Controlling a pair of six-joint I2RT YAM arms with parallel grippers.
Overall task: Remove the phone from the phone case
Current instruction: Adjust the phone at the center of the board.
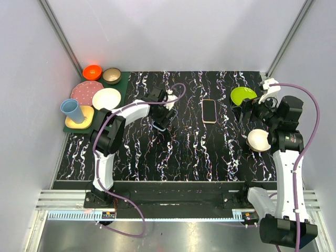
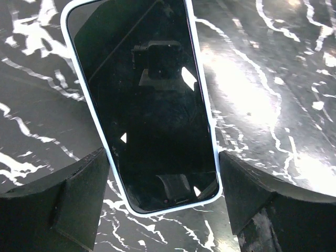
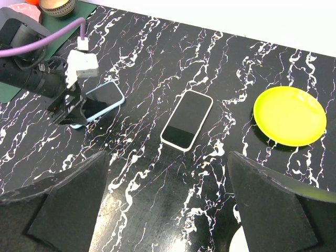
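Left hand (image 2: 163,157) gripping the cased phone (image 2: 142,79)

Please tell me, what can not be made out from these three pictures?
- Top view: the left end effector covers most of the cased phone under it.
- Left wrist view: the top edge cuts off that phone's far end.
- All views: it and the second phone lie screen up, hiding their backs.

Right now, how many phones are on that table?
2. One pale-cased phone lies between the left jaws; the other phone, cream-cased, lies alone mid-table, left of the green plate. None seems hidden.
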